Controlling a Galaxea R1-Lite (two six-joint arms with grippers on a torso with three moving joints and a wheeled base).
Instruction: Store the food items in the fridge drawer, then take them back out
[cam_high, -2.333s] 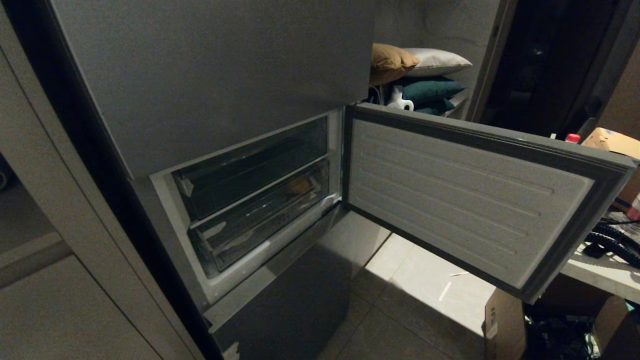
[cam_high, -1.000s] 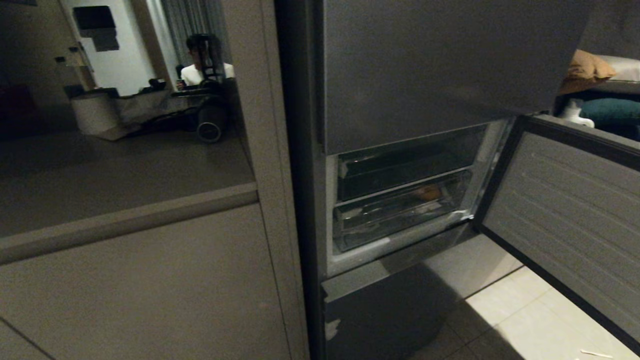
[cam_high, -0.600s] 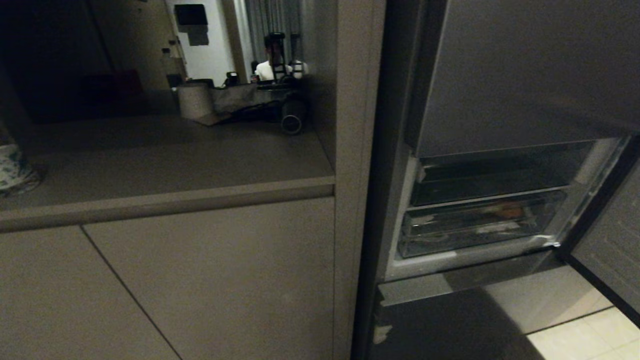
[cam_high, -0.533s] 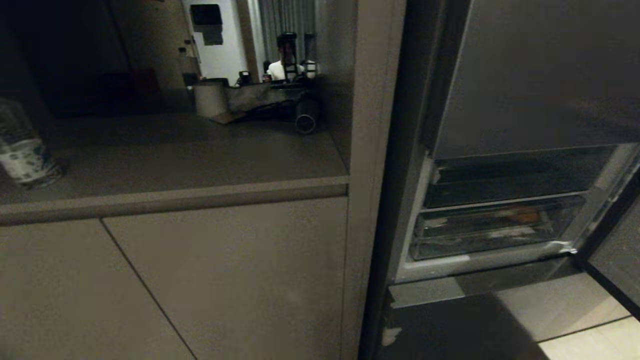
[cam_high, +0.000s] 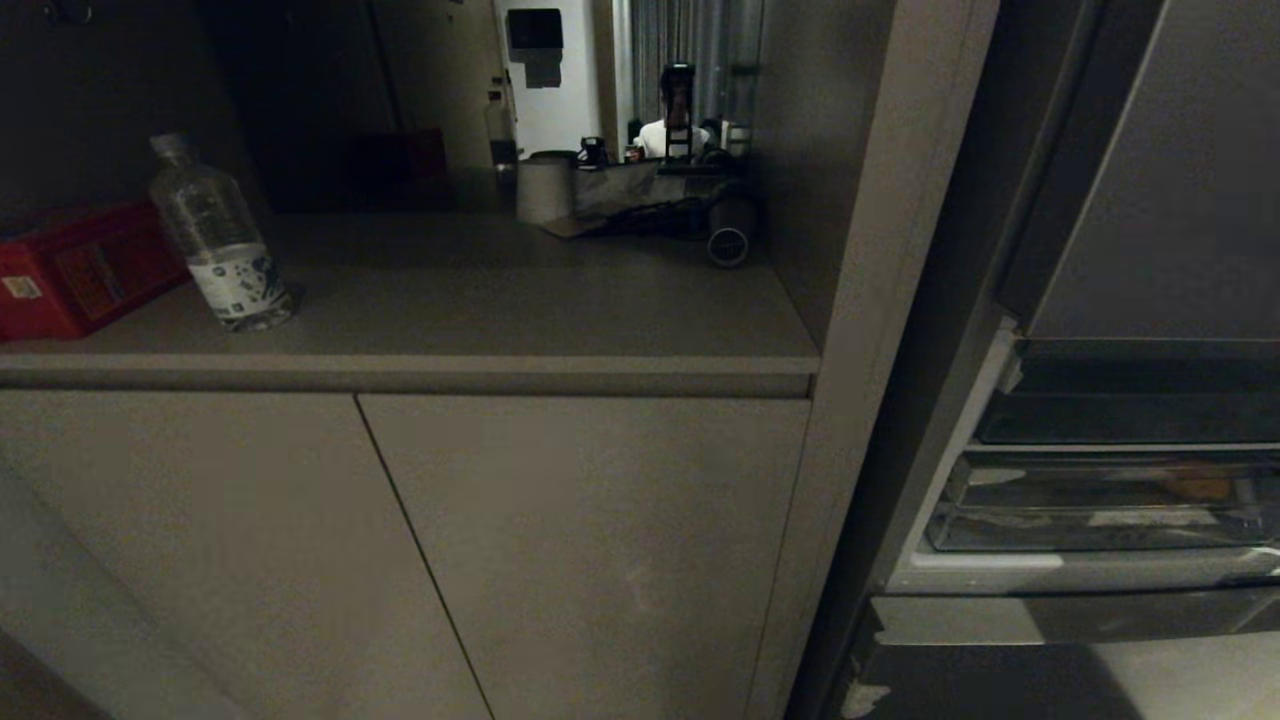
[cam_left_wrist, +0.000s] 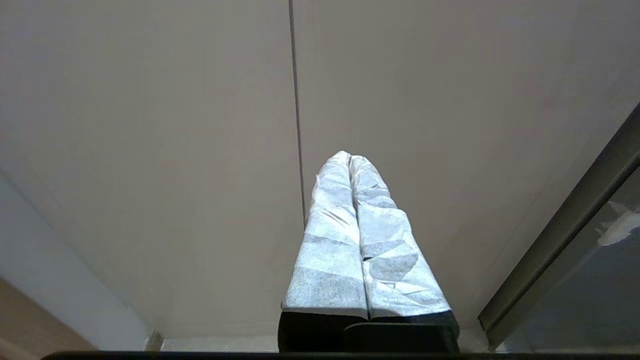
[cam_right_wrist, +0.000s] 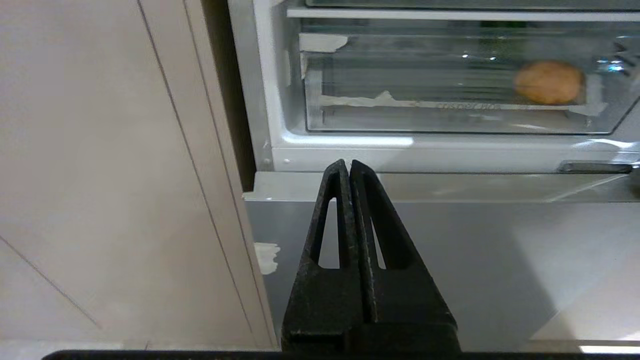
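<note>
fridge drawer (cam_high: 1100, 500) cut off, potato (cam_right_wrist: 549, 82) blurred

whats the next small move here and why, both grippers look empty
Probably turn the base back right toward the fridge. The tan-brown potato sits inside the clear-plastic fridge drawer, which is pushed in, at the head view's right edge. The left gripper and right gripper are shut, holding nothing.

A grey counter (cam_high: 480, 310) carries a clear water bottle (cam_high: 218, 238) beside a red box (cam_high: 75, 268). Farther back stand a white roll (cam_high: 545, 188) and what may be a dark tube (cam_high: 728, 243).
</note>
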